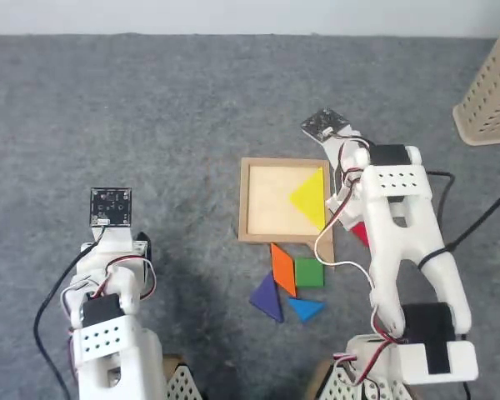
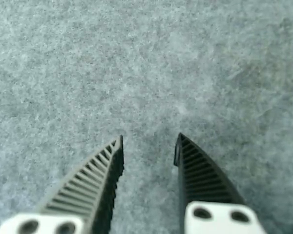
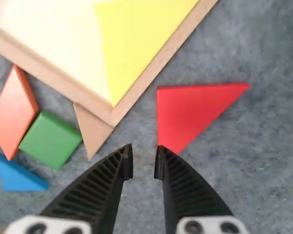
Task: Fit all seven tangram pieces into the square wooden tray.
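The square wooden tray [image 1: 254,200] [image 3: 151,68] lies on grey felt and holds a big yellow triangle [image 1: 311,198] [image 3: 132,34]. Off its near edge lie an orange parallelogram [image 1: 282,268] [image 3: 12,117], a green square [image 1: 308,272] [image 3: 50,139], a purple triangle [image 1: 267,296], a blue triangle [image 1: 305,307] [image 3: 14,175] and a small tan triangle [image 3: 90,134]. A red triangle [image 3: 190,112] [image 1: 360,232] lies beside the tray's corner. My right gripper [image 3: 144,157] hovers narrowly open just short of the red triangle's corner. My left gripper [image 2: 149,144] is open over bare felt, far left of the pieces.
A beige perforated upright object [image 1: 492,83] stands at the far right edge. The right arm [image 1: 396,217] reaches over the felt right of the tray, trailing cables. The left arm [image 1: 108,283] stays at the near left.
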`<state>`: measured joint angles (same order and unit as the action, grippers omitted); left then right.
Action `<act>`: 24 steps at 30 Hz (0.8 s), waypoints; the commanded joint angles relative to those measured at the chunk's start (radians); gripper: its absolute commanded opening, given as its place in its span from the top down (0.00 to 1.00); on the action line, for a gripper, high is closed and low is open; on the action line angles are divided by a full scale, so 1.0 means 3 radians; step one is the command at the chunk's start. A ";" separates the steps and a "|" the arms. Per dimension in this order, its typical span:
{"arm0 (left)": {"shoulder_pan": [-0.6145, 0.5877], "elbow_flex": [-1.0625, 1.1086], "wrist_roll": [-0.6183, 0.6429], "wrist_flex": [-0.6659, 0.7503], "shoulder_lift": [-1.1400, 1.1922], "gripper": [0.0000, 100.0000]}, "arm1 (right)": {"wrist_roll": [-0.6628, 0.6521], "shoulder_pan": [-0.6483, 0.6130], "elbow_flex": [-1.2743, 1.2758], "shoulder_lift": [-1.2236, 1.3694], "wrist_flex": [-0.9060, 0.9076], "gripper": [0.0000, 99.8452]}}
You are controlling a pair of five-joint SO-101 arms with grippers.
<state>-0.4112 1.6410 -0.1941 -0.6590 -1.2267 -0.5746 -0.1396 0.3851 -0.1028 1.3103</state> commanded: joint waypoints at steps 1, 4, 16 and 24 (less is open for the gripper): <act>-0.0015 -0.0013 -0.0020 0.0087 -0.0066 0.83 | 0.0102 0.0023 0.0082 -0.0197 -0.0197 0.93; -0.0015 -0.0013 -0.0020 0.0087 -0.0066 0.83 | 0.0501 0.0079 0.0097 -0.0049 -0.0427 0.89; -0.0015 -0.0013 -0.0020 0.0087 -0.0066 0.83 | 0.1591 0.0018 -0.0864 0.1302 -0.0545 0.73; -0.0015 -0.0013 -0.0020 0.0087 -0.0066 0.83 | 0.1698 0.0187 -0.1043 0.1767 -0.0540 0.73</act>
<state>-0.4112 1.6410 -0.1941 -0.6590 -1.2267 -0.0775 -0.1212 0.1120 0.4143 1.1554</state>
